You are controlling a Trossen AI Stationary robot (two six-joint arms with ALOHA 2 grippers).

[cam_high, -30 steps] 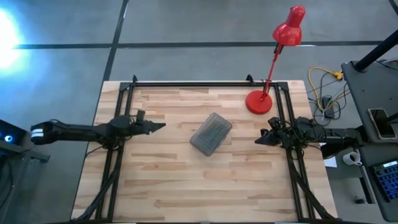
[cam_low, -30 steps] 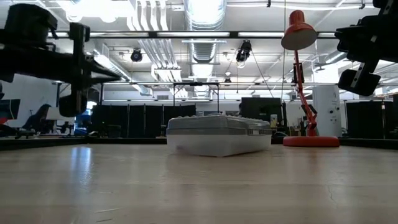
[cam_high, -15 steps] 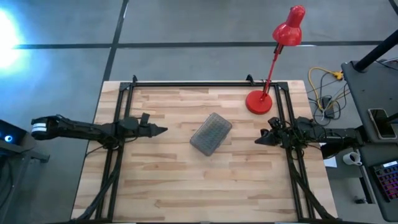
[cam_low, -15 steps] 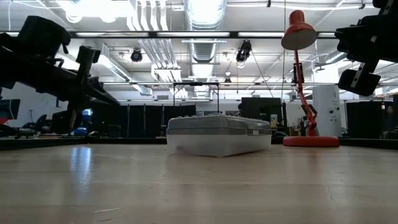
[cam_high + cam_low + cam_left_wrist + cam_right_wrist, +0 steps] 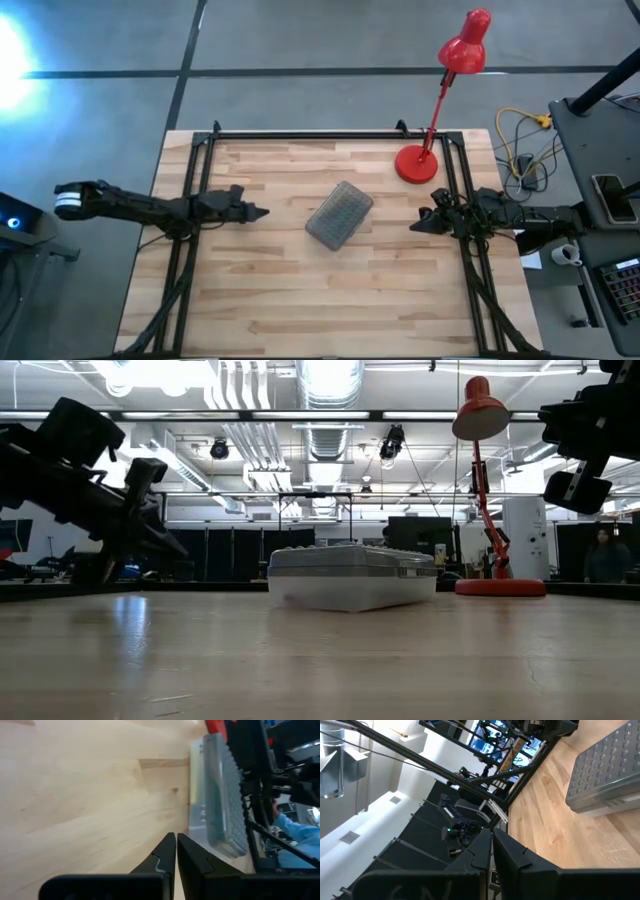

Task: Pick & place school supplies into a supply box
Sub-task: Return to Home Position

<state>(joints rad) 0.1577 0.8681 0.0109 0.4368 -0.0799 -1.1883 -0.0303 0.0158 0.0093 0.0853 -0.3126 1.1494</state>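
The supply box [image 5: 338, 214] lies closed on its base in the middle of the table, its grey grid-textured lid up; it also shows in the low view [image 5: 350, 577], the left wrist view [image 5: 217, 795] and the right wrist view [image 5: 607, 770]. No pens or pencils are in view. My left gripper [image 5: 262, 213] hovers above the table to the left of the box, shut, fingertips together [image 5: 176, 837] and pointing at the box. My right gripper [image 5: 412, 227] waits shut at the table's right edge, its fingertips [image 5: 492, 836] closed.
A red desk lamp [image 5: 440, 95] stands by its round base [image 5: 416, 163] near the far right corner. Black frame rails [image 5: 190, 250] run along the table's left, right and far sides. Bare wood lies around the box. A person [image 5: 603, 555] stands far off in the room.
My left gripper has drifted toward the table's near edge and tipped its fingertips downward, sinking closer to the tabletop. It has stayed shut. The box and my right arm have kept still.
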